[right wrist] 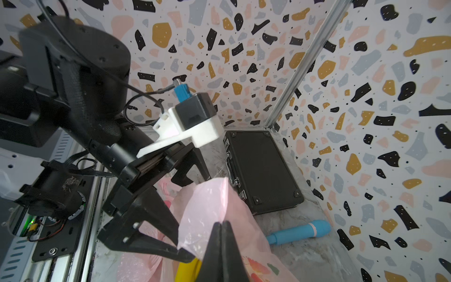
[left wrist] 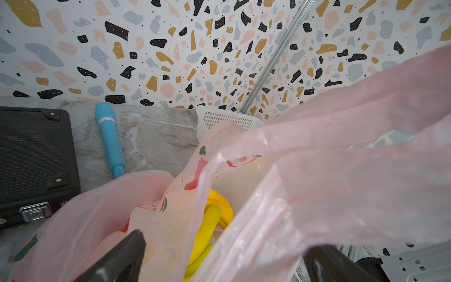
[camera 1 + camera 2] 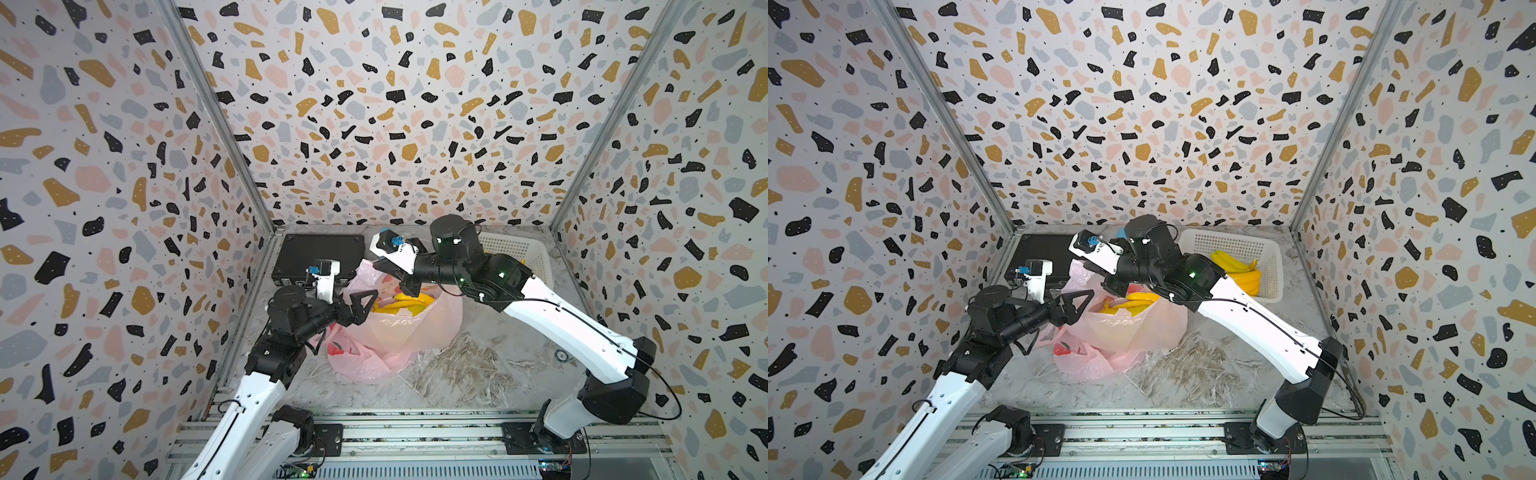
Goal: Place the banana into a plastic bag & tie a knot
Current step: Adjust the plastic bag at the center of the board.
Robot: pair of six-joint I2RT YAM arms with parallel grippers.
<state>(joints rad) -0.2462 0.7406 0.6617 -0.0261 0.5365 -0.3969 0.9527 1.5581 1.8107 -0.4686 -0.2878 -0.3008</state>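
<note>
A pink plastic bag [image 3: 399, 332] [image 3: 1125, 332] stands open at the middle of the table. A yellow banana bunch [image 3: 405, 305] [image 3: 1136, 301] [image 2: 207, 224] lies inside it. My left gripper [image 3: 368, 307] [image 3: 1077, 311] [image 2: 227, 244] is at the bag's left rim, open wide. Loose bag film hangs between its fingers [image 1: 156, 219] without being pinched. My right gripper [image 3: 409, 286] [image 3: 1115, 286] [image 1: 222, 223] reaches over the bag's far side. It is shut on a fold of the bag's upper edge, which stands up above the jaws.
A black case [image 3: 320, 253] [image 1: 261, 171] lies at the back left. A white basket [image 3: 1237, 245] at the back right holds more bananas [image 3: 1237, 270]. A blue handled tool [image 2: 109, 136] [image 1: 300, 232] lies behind the bag. Patterned walls enclose three sides.
</note>
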